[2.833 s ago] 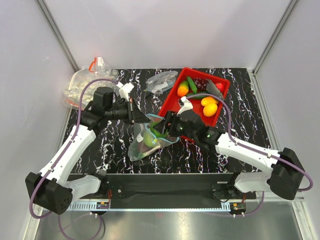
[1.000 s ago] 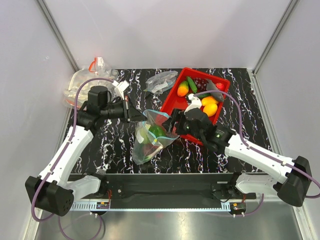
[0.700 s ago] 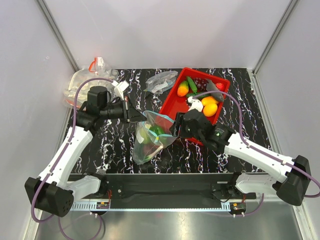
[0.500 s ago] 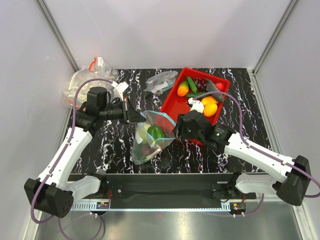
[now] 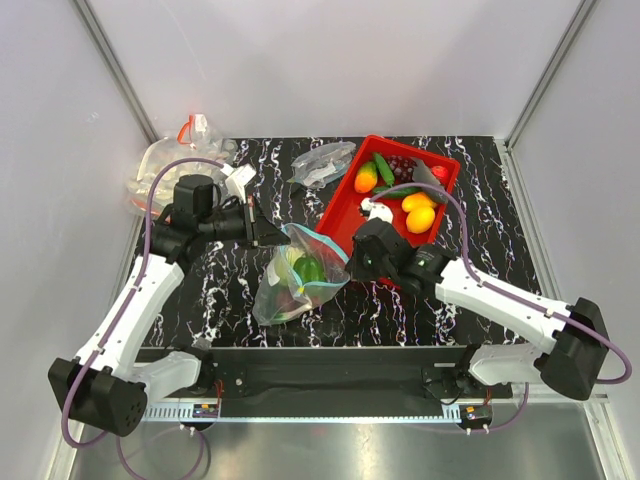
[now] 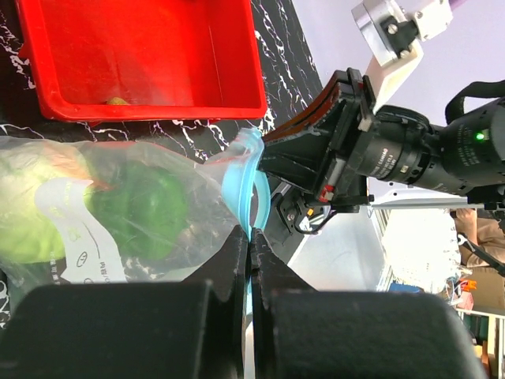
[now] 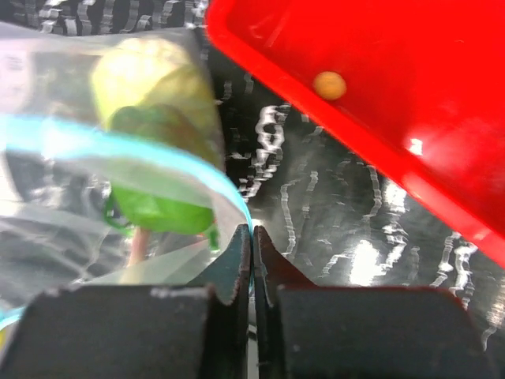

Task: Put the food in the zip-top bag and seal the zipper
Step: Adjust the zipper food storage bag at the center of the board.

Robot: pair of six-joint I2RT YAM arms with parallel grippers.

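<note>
The clear zip-top bag (image 5: 290, 285) hangs between my two grippers over the black marbled table. Through its plastic I see the dark green bell pepper (image 6: 138, 207) and the lime-green round fruit (image 7: 150, 75); a reddish streak low in the bag may be the chilli. The teal-blue zipper (image 5: 325, 243) curves in an open loop at the mouth. My left gripper (image 5: 266, 232) is shut on the zipper's left end (image 6: 239, 189). My right gripper (image 5: 350, 263) is shut on its right end, the strip (image 7: 118, 146) running into the pinched tips (image 7: 252, 230).
A red tray (image 5: 345, 212) with more toy fruit stands just right of the bag, close behind my right gripper. A clear bag of white round pieces (image 5: 165, 175) lies at the back left. A crumpled clear bag (image 5: 322, 162) lies behind the tray's left corner.
My right gripper moved slightly right at the bag's mouth and shut on the zipper's right end. The bag swung slightly lower and leftward. My left gripper kept its hold.
</note>
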